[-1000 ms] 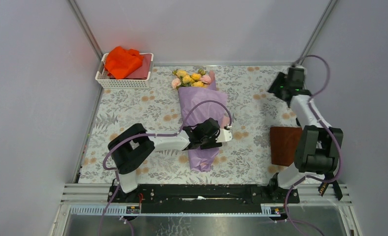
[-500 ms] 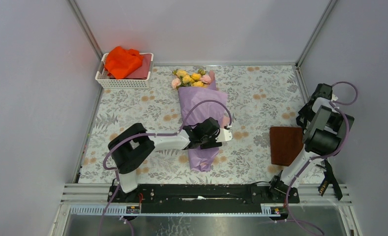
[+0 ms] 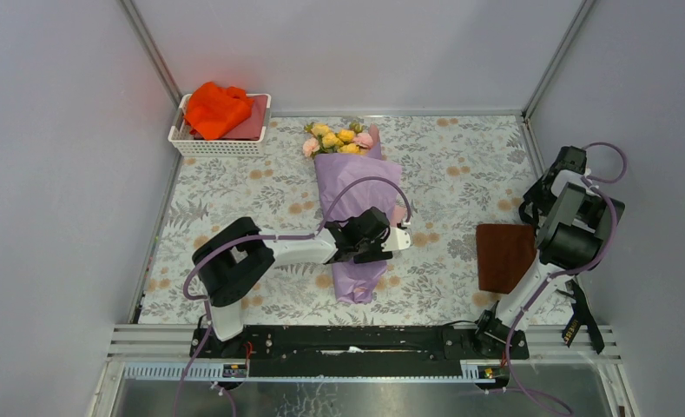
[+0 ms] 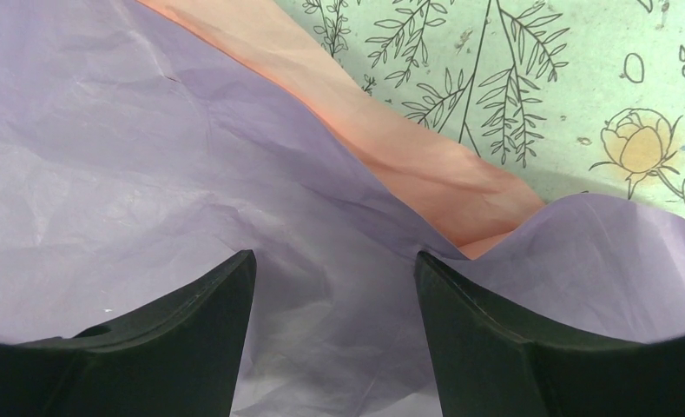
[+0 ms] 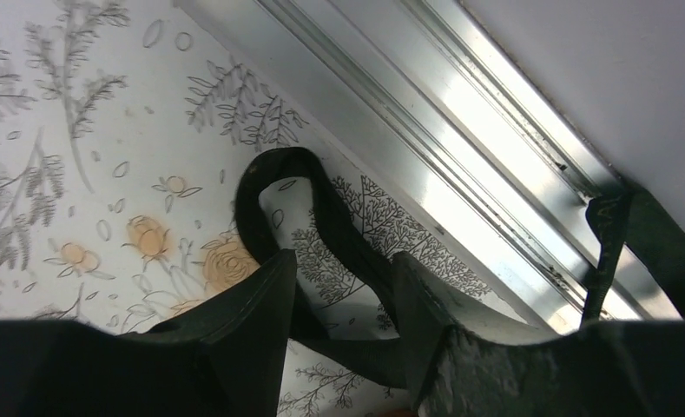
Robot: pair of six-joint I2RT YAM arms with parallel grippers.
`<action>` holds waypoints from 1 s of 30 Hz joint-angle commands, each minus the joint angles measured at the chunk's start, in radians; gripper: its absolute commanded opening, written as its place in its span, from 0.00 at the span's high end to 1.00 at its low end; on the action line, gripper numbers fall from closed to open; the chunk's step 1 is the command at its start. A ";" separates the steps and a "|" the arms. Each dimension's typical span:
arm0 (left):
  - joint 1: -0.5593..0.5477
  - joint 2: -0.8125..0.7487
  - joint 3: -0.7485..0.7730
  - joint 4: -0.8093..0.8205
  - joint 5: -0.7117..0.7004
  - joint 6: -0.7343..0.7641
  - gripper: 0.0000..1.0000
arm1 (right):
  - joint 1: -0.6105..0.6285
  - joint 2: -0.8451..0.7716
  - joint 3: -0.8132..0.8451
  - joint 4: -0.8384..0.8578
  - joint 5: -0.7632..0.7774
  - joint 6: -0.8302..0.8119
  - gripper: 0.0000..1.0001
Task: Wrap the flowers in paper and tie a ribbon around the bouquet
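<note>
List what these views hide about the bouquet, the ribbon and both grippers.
The flowers' stems: top view, wrapped inside the paper.
The bouquet's middle: top view, under the left gripper and its arm.
The ribbon's ends: right wrist view, cut off by the frame and the right gripper.
Whether the left gripper touches the paper: left wrist view, unclear.

paper (image 4: 130, 174) thin crinkled matt lavender tissue, smoother pink layer; ribbon (image 5: 334, 213) black satin, faint sheen; table cover (image 5: 78, 130) smooth matt print; rail (image 5: 425, 130) shiny brushed aluminium; basket (image 3: 219, 146) white plastic mesh; brown pad (image 3: 503, 256) matt
</note>
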 commanded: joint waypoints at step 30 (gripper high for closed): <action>0.000 0.128 -0.040 -0.160 0.025 -0.011 0.24 | 0.046 -0.069 0.537 -0.134 -0.352 0.008 1.00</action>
